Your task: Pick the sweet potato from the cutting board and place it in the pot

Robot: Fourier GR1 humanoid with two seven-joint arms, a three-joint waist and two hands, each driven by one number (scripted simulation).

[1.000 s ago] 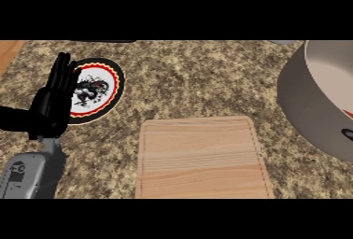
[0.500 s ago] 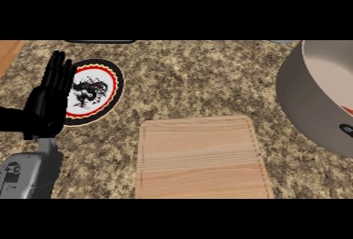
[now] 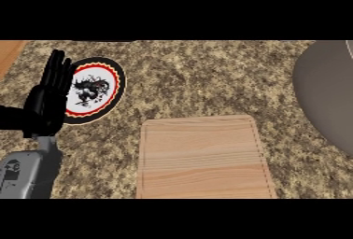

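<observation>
Saw left hand (image 3: 50,100) resting at left edge, fingers straight, overlapping patterned plate (image 3: 96,91). Cutting board (image 3: 203,156) lay bare at centre. Pot (image 3: 328,93) at right edge. Sweet potato nowhere visible to me.

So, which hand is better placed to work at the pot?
Probably the right, though it is out of view. The pot sits at the view's right edge, while the left hand rests open at the far left by the plate, with the cutting board between hand and pot.
</observation>
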